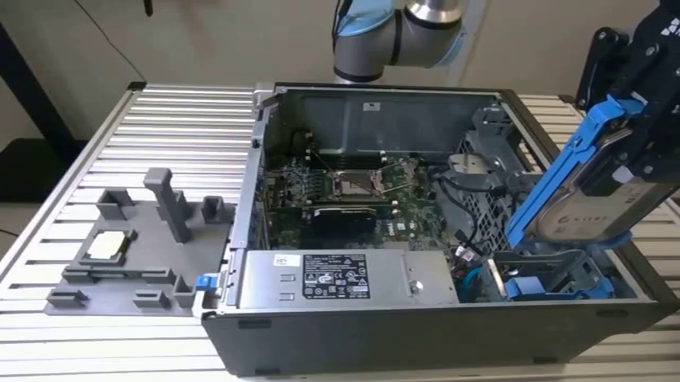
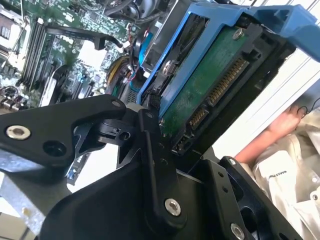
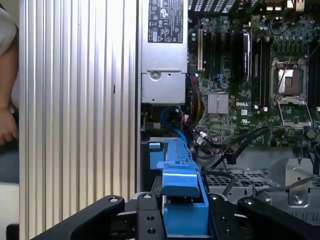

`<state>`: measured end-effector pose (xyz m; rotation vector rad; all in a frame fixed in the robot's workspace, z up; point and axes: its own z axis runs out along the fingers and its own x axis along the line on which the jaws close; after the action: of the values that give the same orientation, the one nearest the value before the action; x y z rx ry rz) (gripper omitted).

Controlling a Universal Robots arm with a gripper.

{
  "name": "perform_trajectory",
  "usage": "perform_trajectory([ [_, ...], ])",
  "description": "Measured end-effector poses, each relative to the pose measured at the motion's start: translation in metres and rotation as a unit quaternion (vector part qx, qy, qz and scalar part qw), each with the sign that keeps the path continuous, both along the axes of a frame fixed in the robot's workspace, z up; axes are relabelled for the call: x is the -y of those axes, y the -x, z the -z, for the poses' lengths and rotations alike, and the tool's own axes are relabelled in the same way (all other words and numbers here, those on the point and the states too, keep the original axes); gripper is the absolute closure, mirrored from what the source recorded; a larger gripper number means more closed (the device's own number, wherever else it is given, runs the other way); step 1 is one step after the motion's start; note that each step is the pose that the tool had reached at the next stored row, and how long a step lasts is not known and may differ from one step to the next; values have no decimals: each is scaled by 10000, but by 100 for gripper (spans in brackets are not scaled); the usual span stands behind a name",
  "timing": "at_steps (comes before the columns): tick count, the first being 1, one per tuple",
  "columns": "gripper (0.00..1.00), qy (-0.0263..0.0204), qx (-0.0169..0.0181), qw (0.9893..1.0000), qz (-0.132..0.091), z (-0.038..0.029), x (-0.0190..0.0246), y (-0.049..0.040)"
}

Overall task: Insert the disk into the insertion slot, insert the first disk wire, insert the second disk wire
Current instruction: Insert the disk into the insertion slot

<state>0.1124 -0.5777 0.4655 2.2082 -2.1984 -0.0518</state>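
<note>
In the exterior view my gripper (image 1: 635,147) is shut on the disk (image 1: 591,208), a silver-grey drive in a bright blue carrier frame. I hold it tilted steeply, its lower end just above the insertion slot (image 1: 540,264) in the grey drive cage at the case's near corner, on the exterior view's right. The second wrist view shows the disk's (image 2: 207,92) green circuit board and connector pins between my black fingers (image 2: 150,150). In the first wrist view the blue carrier (image 3: 180,182) sits clamped in my gripper (image 3: 182,222), over the cage (image 3: 260,180).
The open computer case holds a motherboard (image 1: 351,187), a grey labelled power supply (image 1: 330,278) and loose cables (image 1: 467,259) by the cage. A grey fixture (image 1: 127,255) stands on the ribbed table (image 1: 159,127). A person's hand (image 3: 6,122) is beside the table.
</note>
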Motion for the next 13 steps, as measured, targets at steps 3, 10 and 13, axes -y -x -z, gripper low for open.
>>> perform_trajectory([
  [3, 67, 0, 0, 10000, -42, 44, 0, -2],
  [10, 67, 0, 0, 9999, -110, 158, 0, -25],
  [13, 67, -1, 0, 9999, -132, 211, 0, -38],
])
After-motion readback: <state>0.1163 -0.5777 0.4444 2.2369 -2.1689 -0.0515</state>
